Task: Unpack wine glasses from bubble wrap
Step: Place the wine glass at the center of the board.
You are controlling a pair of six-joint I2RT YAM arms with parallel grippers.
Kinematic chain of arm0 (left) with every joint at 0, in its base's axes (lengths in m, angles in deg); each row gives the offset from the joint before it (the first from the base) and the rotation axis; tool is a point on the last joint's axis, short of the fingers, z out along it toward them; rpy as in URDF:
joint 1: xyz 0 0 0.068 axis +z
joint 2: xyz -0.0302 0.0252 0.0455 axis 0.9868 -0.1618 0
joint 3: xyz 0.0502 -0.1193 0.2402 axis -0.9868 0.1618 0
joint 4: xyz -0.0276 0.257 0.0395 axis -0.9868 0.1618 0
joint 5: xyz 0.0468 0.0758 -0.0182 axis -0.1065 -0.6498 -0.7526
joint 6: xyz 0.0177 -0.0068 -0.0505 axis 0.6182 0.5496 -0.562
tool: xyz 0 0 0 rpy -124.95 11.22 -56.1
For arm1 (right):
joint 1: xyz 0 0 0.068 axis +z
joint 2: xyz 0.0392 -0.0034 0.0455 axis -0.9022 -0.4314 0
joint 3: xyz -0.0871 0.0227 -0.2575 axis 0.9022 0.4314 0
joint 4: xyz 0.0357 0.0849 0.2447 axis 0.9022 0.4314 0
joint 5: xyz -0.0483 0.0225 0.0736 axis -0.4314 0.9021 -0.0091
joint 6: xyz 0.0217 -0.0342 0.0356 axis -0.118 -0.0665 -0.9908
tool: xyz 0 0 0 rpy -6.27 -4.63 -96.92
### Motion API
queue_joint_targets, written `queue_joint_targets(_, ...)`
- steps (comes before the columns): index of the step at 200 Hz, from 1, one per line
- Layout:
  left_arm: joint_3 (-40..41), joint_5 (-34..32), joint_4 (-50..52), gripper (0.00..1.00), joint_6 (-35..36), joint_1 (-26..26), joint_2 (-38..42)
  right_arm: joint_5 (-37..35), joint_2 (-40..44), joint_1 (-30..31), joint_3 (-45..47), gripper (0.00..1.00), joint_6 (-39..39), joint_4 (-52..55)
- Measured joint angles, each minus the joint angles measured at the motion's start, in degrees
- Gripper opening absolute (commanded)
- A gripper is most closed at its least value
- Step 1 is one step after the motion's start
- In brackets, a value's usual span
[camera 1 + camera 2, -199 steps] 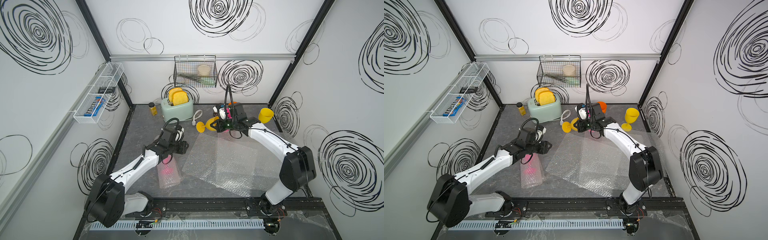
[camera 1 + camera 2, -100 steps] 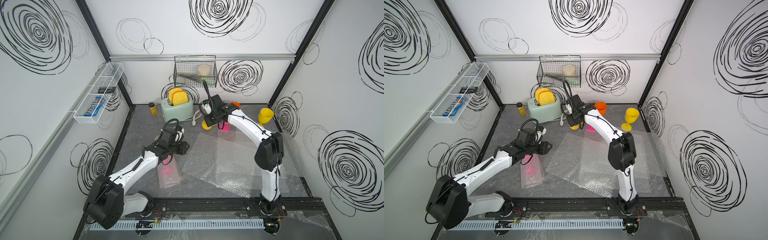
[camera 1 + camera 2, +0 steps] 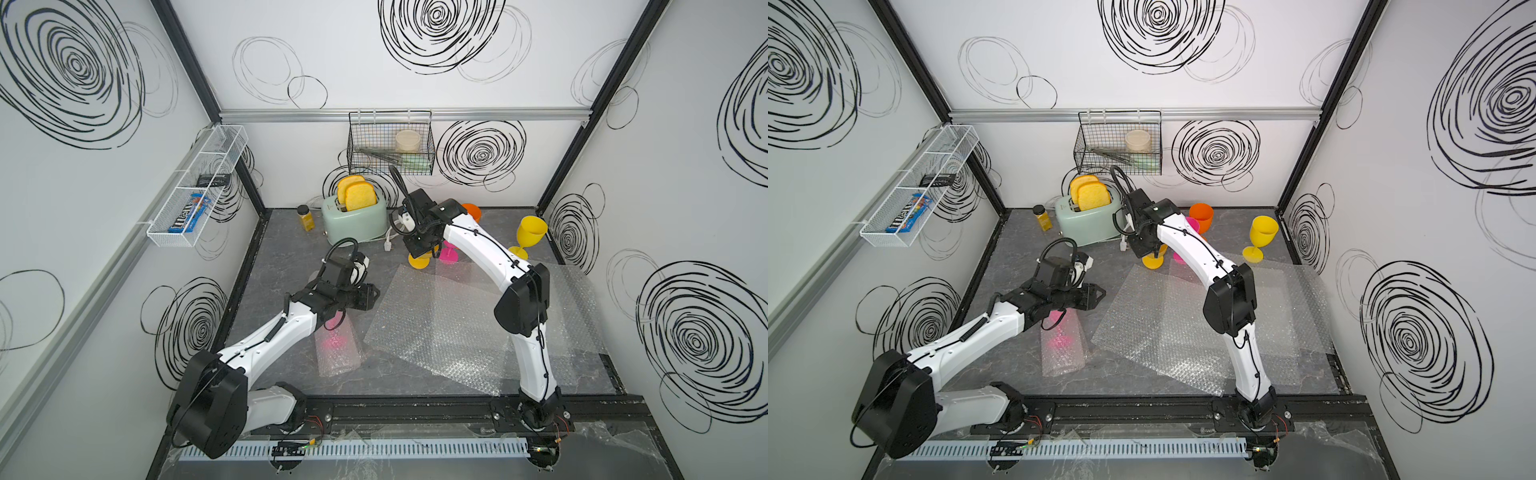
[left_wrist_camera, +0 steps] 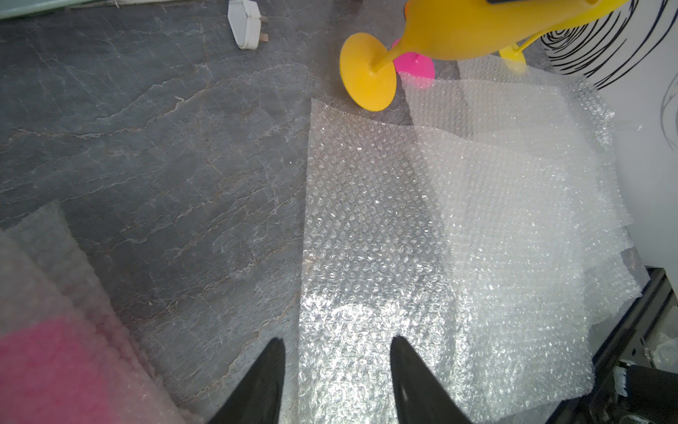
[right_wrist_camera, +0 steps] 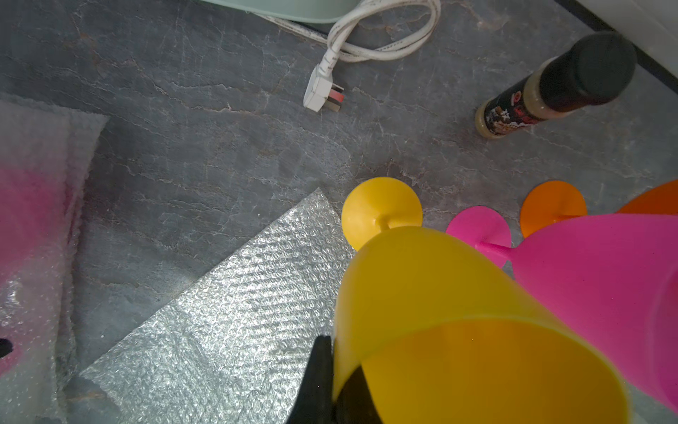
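The right jaws are clamped on the rim of a yellow goblet, which hangs tilted with its foot low over the table; we cannot tell whether the foot touches. It is crowded there. A pink goblet stands just beside it, with the orange goblet behind that. A corner of the flat bubble wrap sheets reaches almost to the yellow foot, and the white plug lies near. In both top views the right arm covers most of the held goblet.

The left jaws stand half apart and empty above an edge of the sheets. The second pink goblet lies in a tube of bubble wrap, partly under the left arm.

We count five goblets: two yellow, two pink and one orange. The second yellow goblet stands upright by the right wall. There is one tube; the flat sheets overlap, so we cannot tell their number. There are two jars, a yellow spice jar beside the toaster and a dark-labelled spice jar by a wall. Two toast slices stand in the toaster.
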Motion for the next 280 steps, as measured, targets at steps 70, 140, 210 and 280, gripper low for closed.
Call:
queue_joint_targets(70,0.2,0.1,-0.2,0.51,-0.2,0.0,0.7,0.7,-4.4,-1.2,-3.1,0.08,1.4,1.7)
queue_joint_targets(140,0.2,0.2,-0.2,0.51,-0.2,-0.4,0.6,1.9,-4.6,-3.1,-3.5,0.36,1.9,1.7)
queue_joint_targets(210,0.2,0.2,-0.1,0.51,-0.2,-1.3,0.1,1.7,-4.6,-3.7,-7.3,0.36,2.0,1.2)
queue_joint_targets(280,-0.7,-0.9,0.7,0.52,-0.4,-1.3,0.1,1.5,0.5,-3.8,-6.8,0.41,2.0,-2.8)
